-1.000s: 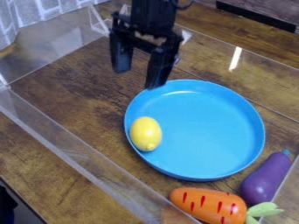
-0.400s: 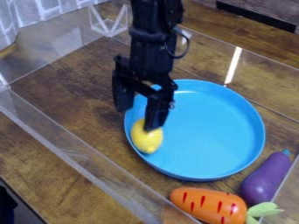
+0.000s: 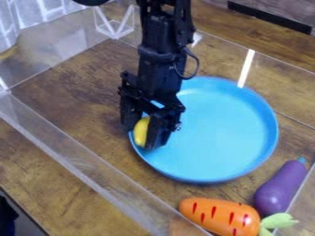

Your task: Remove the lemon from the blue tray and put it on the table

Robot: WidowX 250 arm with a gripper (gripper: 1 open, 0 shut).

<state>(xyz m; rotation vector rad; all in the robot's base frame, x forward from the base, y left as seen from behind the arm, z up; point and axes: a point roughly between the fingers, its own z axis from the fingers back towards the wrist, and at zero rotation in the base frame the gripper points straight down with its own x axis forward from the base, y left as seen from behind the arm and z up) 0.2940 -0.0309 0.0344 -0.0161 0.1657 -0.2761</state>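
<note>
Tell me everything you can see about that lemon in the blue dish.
The lemon is small, smooth and bright yellow, like plastic. Only a strip of it shows between the black fingers of the robot's hand, which has come straight down and closed around it. It sits just inside the left rim of the blue tray, not lifted yet.

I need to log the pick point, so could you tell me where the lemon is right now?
In the camera view the lemon sits inside the blue tray at its left rim, between the jaws of the gripper, which has come down over it.
</note>
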